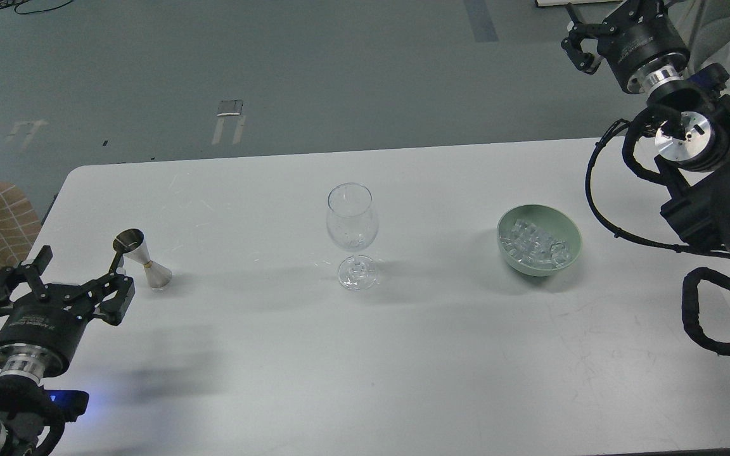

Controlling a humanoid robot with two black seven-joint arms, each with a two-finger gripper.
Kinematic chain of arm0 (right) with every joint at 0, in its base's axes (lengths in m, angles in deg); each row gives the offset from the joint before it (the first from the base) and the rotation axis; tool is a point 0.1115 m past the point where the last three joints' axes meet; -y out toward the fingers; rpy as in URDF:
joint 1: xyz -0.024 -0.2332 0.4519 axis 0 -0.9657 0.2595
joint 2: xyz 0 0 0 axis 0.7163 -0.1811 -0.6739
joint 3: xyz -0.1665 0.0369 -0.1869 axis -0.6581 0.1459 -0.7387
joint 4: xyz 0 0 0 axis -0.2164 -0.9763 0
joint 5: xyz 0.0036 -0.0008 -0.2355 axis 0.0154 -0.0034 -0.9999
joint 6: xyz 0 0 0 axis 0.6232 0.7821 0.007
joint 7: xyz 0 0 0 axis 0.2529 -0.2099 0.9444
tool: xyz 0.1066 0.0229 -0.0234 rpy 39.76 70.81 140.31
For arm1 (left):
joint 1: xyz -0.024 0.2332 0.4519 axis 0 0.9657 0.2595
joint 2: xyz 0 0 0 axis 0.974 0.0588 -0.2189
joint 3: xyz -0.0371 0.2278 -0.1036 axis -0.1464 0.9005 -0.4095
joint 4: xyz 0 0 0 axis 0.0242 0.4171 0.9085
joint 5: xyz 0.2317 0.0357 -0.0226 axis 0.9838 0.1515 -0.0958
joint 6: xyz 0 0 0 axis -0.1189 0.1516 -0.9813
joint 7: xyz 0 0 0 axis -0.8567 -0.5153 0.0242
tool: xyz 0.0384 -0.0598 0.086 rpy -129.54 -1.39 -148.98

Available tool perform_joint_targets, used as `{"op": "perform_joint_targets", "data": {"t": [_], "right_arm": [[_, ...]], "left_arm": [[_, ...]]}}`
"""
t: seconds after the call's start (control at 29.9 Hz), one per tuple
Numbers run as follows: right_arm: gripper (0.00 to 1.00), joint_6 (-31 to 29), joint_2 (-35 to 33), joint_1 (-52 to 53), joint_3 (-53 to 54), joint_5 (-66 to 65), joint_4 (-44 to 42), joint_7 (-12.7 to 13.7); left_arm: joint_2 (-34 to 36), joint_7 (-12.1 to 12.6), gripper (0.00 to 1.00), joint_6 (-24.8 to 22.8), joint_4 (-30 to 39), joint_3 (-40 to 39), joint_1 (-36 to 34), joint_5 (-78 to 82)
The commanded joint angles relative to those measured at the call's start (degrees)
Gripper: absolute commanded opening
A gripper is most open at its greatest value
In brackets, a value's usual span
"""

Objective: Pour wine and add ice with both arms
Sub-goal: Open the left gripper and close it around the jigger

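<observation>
Since my left gripper (pixel 64 269) hangs spread just left of the jigger (pixel 143 259), a careless sideways approach could tip it over onto the table (pixel 365 367).

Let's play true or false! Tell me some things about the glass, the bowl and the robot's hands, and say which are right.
1. The wine glass stands upright in the middle of the table. True.
2. The ice is in the wine glass. False: it lies in the green bowl.
3. The left hand is open, close to the metal measuring cup. True.
4. The right hand holds the bowl. False: it is raised, far from the bowl, holding nothing.
5. The measuring cup lies tipped over. False: it stands upright.
</observation>
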Motion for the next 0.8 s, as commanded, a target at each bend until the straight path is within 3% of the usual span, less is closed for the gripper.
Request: {"op": "perform_joint_targets", "data": {"t": [0.0,0.23,0.54,0.77], "right_arm": [[1.00,0.0,-0.1,-0.2,0.0,0.0,0.0,-0.1],[1.00,0.0,-1.0,-0.7,0.1,0.0,0.0,-0.1],[1.00,0.1,-1.7,-2.7,0.1,0.0,1.8,-0.1],[1.00,0.1,-1.7,-3.1,0.1,0.0,1.8,-0.1]], "left_arm": [[-1.9,3.2,0.68,2.8,0.0,-0.2,-0.9,0.0],[-3.6,3.6,0.53,4.0,-0.1,-0.4,-1.3,0.1],[-3.9,3.9,0.41,4.1,-1.1,-0.2,-0.6,0.8],[-6.0,3.5,0.41,4.0,-2.4,-0.1,-0.4,2.1]]}}
